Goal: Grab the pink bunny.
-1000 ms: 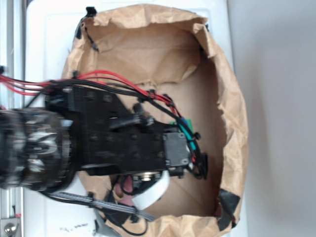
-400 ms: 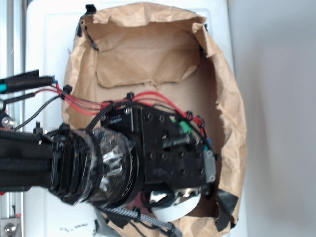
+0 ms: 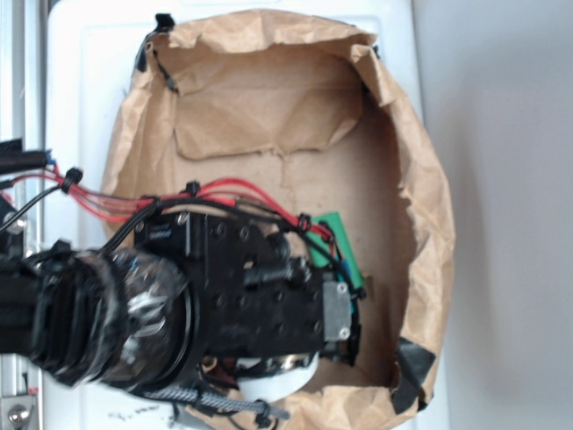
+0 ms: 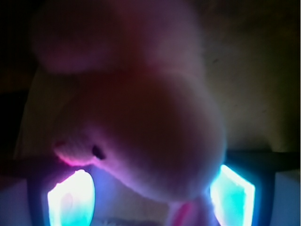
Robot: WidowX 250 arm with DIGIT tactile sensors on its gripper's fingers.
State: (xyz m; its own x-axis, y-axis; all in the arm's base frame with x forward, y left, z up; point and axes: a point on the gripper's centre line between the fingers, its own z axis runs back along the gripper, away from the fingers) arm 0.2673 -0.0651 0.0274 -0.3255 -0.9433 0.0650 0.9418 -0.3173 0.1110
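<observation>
The pink bunny point(image 4: 141, 122) fills most of the wrist view, a soft pink plush with a small dark eye and an ear hanging down near the right pad. My gripper point(image 4: 150, 200) is open and straddles its lower part. The left pad point(image 4: 70, 197) glows a little clear of the plush, while the right pad point(image 4: 233, 195) sits at its edge. In the exterior view my black arm point(image 3: 251, 296) covers the fingers and nearly all of the bunny; only a reddish-pink scrap point(image 3: 215, 363) shows under the wrist.
The crumpled brown paper bag wall point(image 3: 421, 224) rings the work area. A green block point(image 3: 333, 240) lies just right of my wrist, partly under the cables. A white rounded object point(image 3: 273, 385) shows below the arm, near the bag's front edge.
My arm has shifted left and back from the bag's right side, uncovering more of the green block. The wrist has settled low over the bunny's spot.
</observation>
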